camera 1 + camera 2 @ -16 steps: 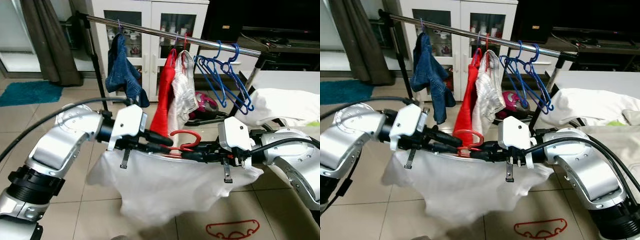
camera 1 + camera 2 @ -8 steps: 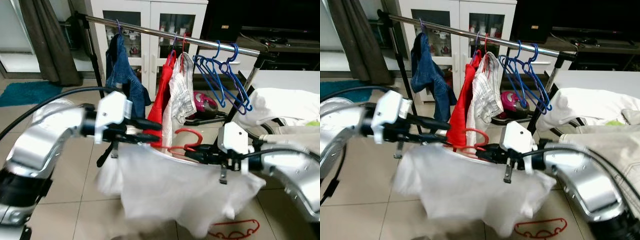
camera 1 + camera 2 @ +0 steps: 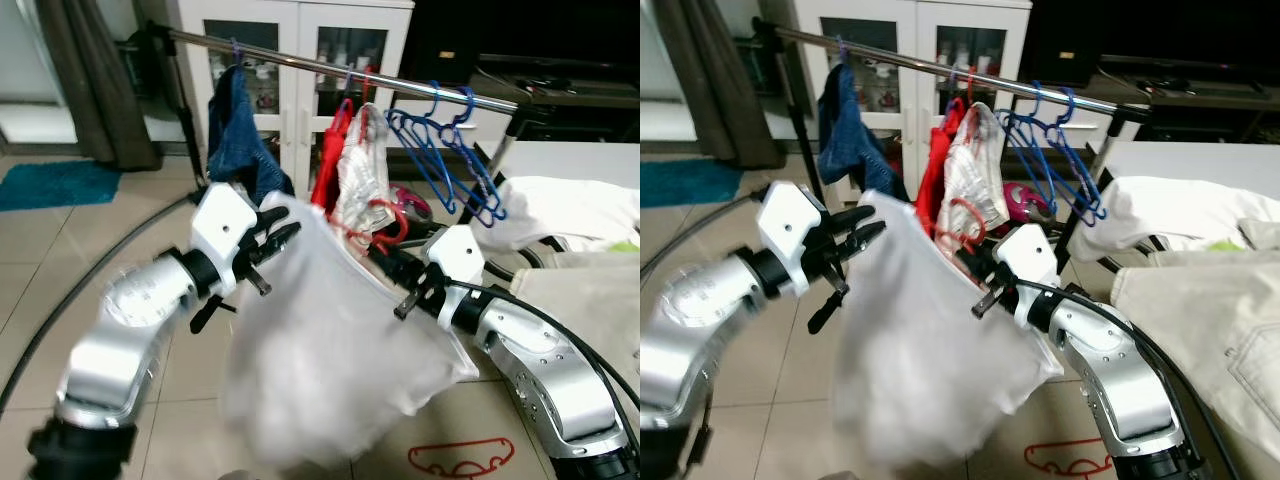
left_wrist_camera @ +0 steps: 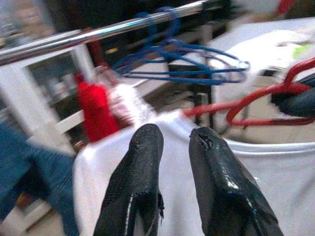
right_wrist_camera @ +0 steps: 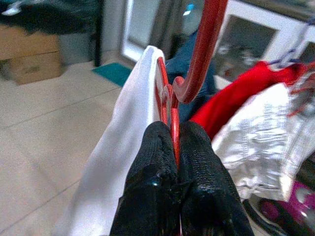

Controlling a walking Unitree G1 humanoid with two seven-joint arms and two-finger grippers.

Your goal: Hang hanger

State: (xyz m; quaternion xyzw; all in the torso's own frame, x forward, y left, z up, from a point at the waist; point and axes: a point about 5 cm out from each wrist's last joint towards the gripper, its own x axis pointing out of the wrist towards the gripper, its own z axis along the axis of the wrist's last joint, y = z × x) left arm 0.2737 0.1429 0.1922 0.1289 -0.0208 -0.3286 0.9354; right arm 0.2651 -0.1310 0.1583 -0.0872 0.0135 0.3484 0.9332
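One red hanger [image 5: 173, 105] is clamped between the fingers [image 5: 197, 167] of the right gripper [image 5: 172, 142], with a white garment [image 3: 330, 350] draped on it and hanging below the fingers. The hook of that hanger curves up just past the fingertips.

The left gripper [image 4: 174, 142] is raised at the other shoulder of the garment, its two fingers [image 4: 142, 167] slightly apart with nothing pinched between them, and white cloth lies right beyond the tips.

On the floor [image 3: 150, 250] below the right arm, a second red hanger [image 3: 460, 462] can be seen.

Farther out past both sets of fingers, one metal rail [image 3: 300, 62] is loaded with a blue denim piece [image 3: 235, 135], a red garment [image 3: 328, 160], a pale checked one [image 3: 362, 170] and a bunch of blue hangers [image 3: 445, 150] (count can't be told). A white cabinet [image 3: 290, 30] stands behind the rail.
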